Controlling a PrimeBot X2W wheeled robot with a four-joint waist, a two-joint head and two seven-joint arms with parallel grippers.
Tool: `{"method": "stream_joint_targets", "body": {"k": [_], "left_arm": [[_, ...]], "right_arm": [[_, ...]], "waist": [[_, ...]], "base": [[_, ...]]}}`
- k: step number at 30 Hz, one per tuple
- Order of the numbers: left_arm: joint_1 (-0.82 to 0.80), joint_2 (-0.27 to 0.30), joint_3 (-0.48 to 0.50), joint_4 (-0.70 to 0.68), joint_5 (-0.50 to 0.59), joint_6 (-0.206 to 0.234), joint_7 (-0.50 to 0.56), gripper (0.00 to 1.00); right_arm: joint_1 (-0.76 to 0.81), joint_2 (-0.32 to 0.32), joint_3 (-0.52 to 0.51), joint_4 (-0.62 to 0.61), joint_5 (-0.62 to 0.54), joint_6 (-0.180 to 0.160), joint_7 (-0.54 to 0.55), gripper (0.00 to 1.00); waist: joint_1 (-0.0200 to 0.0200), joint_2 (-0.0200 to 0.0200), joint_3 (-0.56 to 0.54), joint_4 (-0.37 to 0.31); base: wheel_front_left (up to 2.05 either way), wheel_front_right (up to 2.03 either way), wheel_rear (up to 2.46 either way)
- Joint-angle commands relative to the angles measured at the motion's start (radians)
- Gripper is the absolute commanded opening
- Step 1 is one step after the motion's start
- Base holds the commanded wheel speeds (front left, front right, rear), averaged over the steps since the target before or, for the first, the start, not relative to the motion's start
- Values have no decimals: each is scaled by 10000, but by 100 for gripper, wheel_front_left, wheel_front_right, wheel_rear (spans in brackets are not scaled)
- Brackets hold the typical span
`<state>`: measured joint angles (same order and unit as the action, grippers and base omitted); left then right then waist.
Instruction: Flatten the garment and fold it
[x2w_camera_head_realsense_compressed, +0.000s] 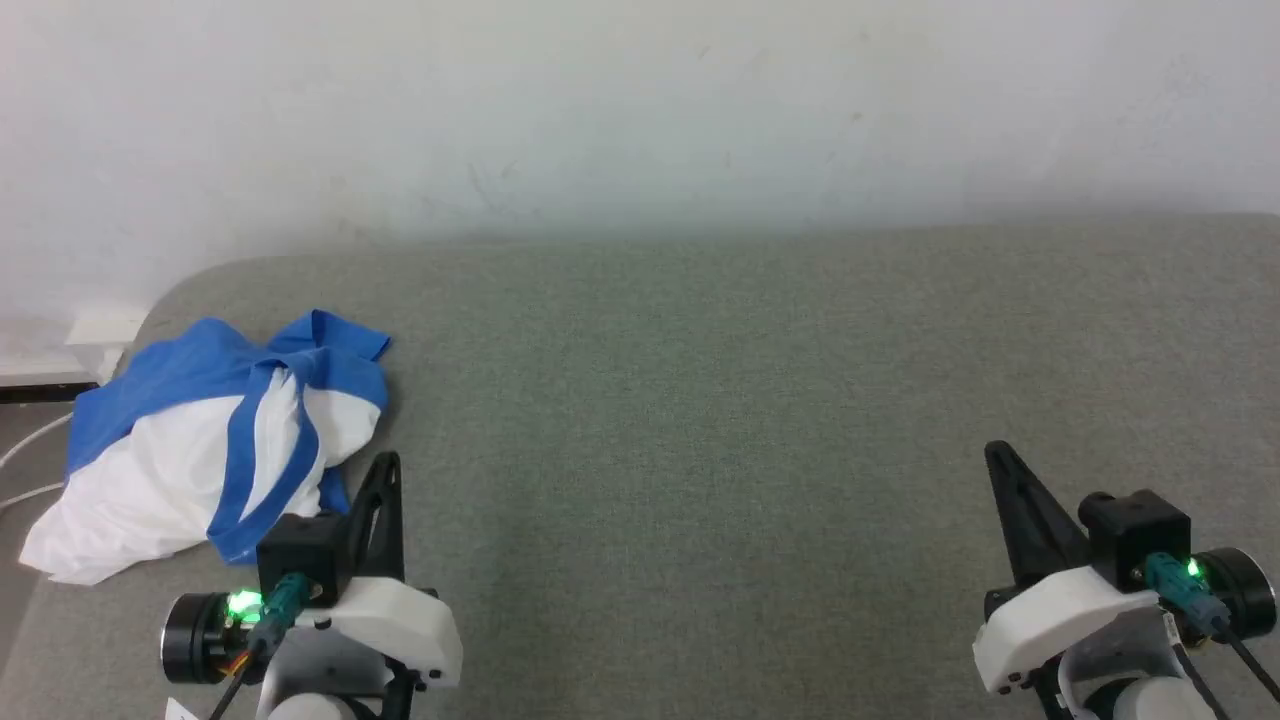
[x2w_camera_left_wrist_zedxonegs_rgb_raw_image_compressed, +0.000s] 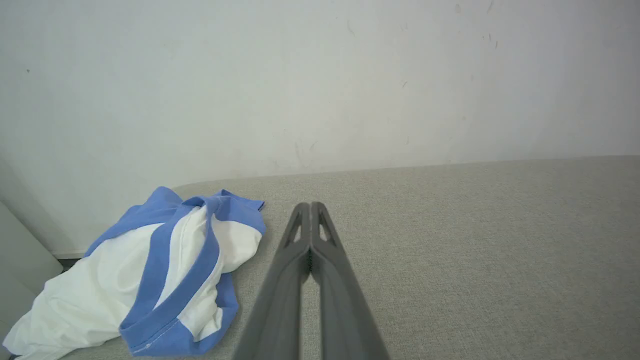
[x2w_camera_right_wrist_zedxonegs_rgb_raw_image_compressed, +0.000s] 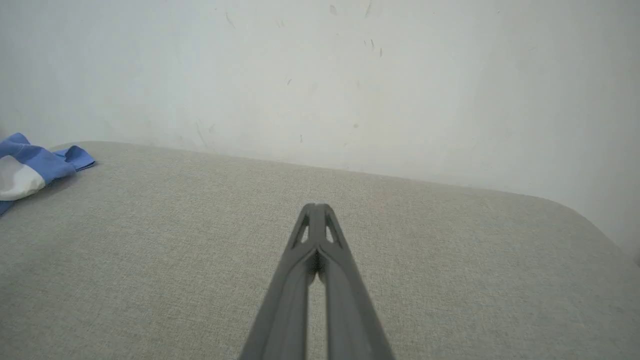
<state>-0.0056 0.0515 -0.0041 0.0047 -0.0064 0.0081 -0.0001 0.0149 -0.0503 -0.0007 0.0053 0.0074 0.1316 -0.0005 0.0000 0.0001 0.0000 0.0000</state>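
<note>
Head view: one shirt (x2w_camera_head_realsense_compressed: 190, 440) crumpled in heap near bench (x2w_camera_head_realsense_compressed: 700, 400) far-left corner, long axis slanting near-left to far-right. Two hands: left hand (x2w_camera_head_realsense_compressed: 387, 465) just beside heap, right hand (x2w_camera_head_realsense_compressed: 995, 455) well apart. White cable (x2w_camera_head_realsense_compressed: 35, 437) on floor past bench edge.
Left wrist view: fingers pressed together, empty; shirt lower left, blue band down its middle.
Right wrist view: fingers pressed together, empty; shirt edge at far left.

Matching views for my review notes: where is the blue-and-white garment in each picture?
Head view: garment at left, just left of the left gripper.
Left wrist view: garment at lower left.
Right wrist view: garment at the left edge, cut off.
Shared landmark: white wall behind the grey surface.
</note>
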Motion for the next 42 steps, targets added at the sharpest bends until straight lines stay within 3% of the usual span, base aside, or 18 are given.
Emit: {"method": "stream_joint_targets", "body": {"k": [1,34,35,37,38,39,42], "left_arm": [[56,-13,41,-47,64,-81,1,0],[56,-13,41,-47,64,-81,1,0],[0,0,0,0,0,0,0,100],[-2,2,-10,4,-2,6,0,100],[-2,2,-14,4,-3,10,-1,0],[-2,2,-16,6,-4,10,-4,100],[-5,4,-24,5,-11,12,-16,100]], "right_arm": [[-149,1,7,-53,-74,-9,5,0],[-149,1,7,-53,-74,-9,5,0],[0,0,0,0,0,0,0,100],[9,0,0,13,4,0,0,100],[9,-2,0,15,5,0,-1,0],[8,-2,-1,15,7,0,-3,100],[4,-5,-8,11,15,0,-13,100]], "waist": [[0,-1,0,0],[0,-1,0,0],[0,-1,0,0],[0,-1,0,0],[0,-1,0,0],[0,-1,-1,0],[0,-1,-1,15]], "base": [[0,0,0],[0,0,0],[0,0,0],[0,0,0],[0,0,0],[0,0,0],[0,0,0]]}}
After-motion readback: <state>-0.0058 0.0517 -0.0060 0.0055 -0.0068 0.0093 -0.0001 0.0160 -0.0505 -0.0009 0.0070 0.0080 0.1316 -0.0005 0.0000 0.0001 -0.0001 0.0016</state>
